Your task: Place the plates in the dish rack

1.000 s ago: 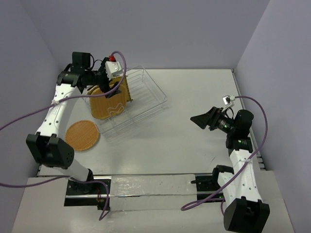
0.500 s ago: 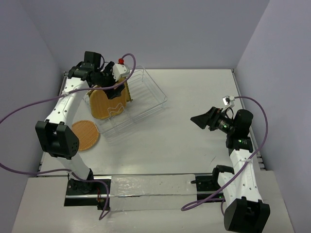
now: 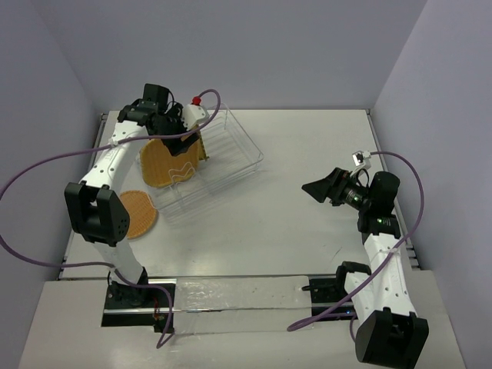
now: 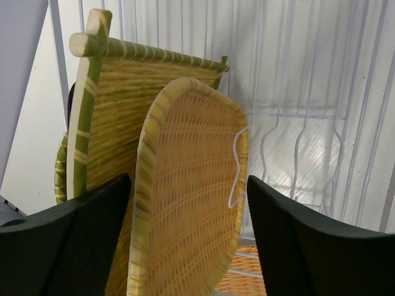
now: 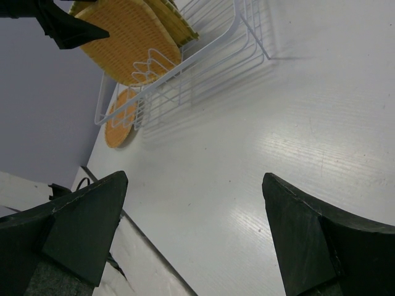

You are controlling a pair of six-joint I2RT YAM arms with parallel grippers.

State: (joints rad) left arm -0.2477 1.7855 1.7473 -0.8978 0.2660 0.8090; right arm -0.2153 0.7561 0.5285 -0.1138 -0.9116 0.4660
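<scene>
Two claws, both spread wide. The left claw point(image 4: 188, 182) has its black fingers point(image 4: 68, 246) on either side of an orange woven plate point(image 4: 185, 203) with a pale rim and rounded corners. I cannot tell whether they touch it. This plate stands on edge, leaning, in the dish rack point(image 4: 308, 117) of thin white wire, and a slot wire crosses its right rim. Just behind it stands the bamboo plate point(image 4: 142, 86), square and yellow with a thick cane frame, also on edge.

In the top view the left arm point(image 3: 108, 165) arches over the rack at 10 o'clock on the table point(image 3: 307, 146), with its claw down at the plates. The round plate point(image 3: 142, 214), orange and woven, lies flat on the table at 8 o'clock beside the rack, partly hidden by the arm's elbow.

The right claw point(image 5: 194, 179) has its fingers far apart with nothing between them. It is held above the table at 3 o'clock and points toward 9 o'clock. The right arm point(image 3: 384, 261) is bent at the elbow.
</scene>
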